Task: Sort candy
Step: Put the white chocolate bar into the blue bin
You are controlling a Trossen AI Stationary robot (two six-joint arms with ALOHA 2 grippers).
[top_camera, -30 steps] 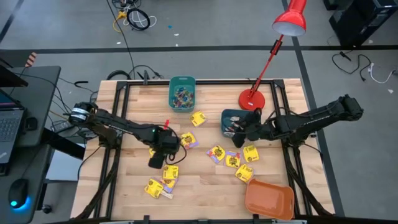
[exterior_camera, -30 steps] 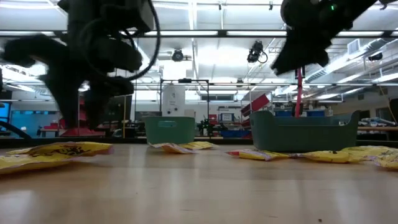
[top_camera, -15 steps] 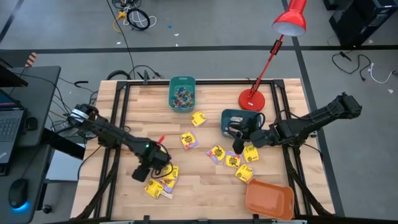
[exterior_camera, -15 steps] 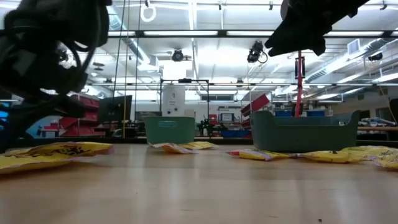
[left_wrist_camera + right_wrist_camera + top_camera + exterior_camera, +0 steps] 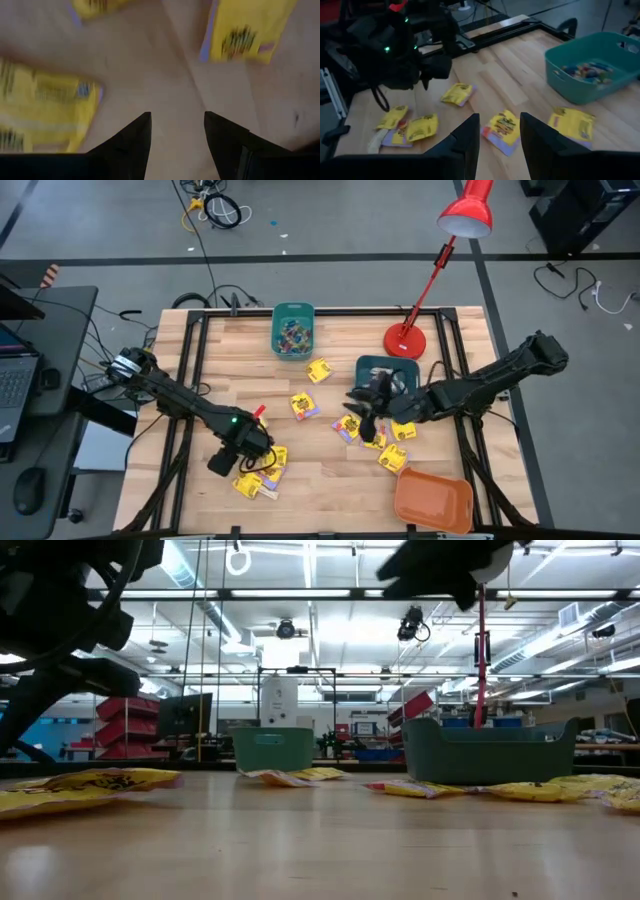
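Several square yellow candy packets lie flat on the wooden table, among them one (image 5: 304,405) mid-table and a cluster (image 5: 262,470) near the front left. My left gripper (image 5: 177,117) points down over bare wood beside that cluster (image 5: 47,112). It is open, with nothing between its fingers. My right gripper (image 5: 498,117) hovers open and empty above the middle packets (image 5: 348,426), aimed toward the table's left. A teal bin (image 5: 293,330) at the far edge holds small coloured candy pieces (image 5: 587,71).
A darker teal bin (image 5: 385,370) stands just behind my right gripper. An orange bin (image 5: 432,498) sits at the near right corner. A red lamp's base (image 5: 404,338) stands at the far right. Bare wood lies mid-table toward the near edge.
My left gripper has swung from mid-table toward the near left, ending over the packets at the front left, still open. My right gripper has moved leftward from the dark teal bin, over the middle packets. It has risen and tipped closer to level.
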